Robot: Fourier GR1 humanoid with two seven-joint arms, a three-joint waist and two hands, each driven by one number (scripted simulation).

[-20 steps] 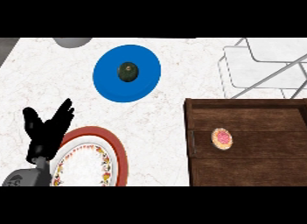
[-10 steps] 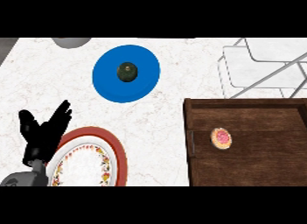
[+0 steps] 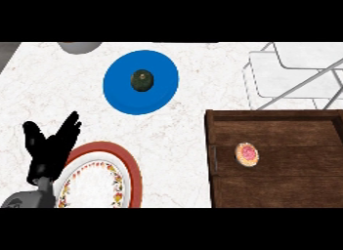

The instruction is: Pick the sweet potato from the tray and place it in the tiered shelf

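Currently left hand point(image 3: 50, 146) is resting open, fingers spread, holding nothing, overlapping the patterned plate point(image 3: 101, 176) near the counter's point(image 3: 181, 127) left edge; sweet potato point(image 3: 246, 154) is lying well apart in the tray point(image 3: 289, 188).

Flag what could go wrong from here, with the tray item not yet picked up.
1. Only the left robot hand shows, open beside the patterned plate, far across the counter from the wooden tray; reaching across could knock that plate.
2. The small round item on the tray lies flat, so the fingers may slide it rather than lift it.
3. The white chair has thin metal legs that a carried item could catch.
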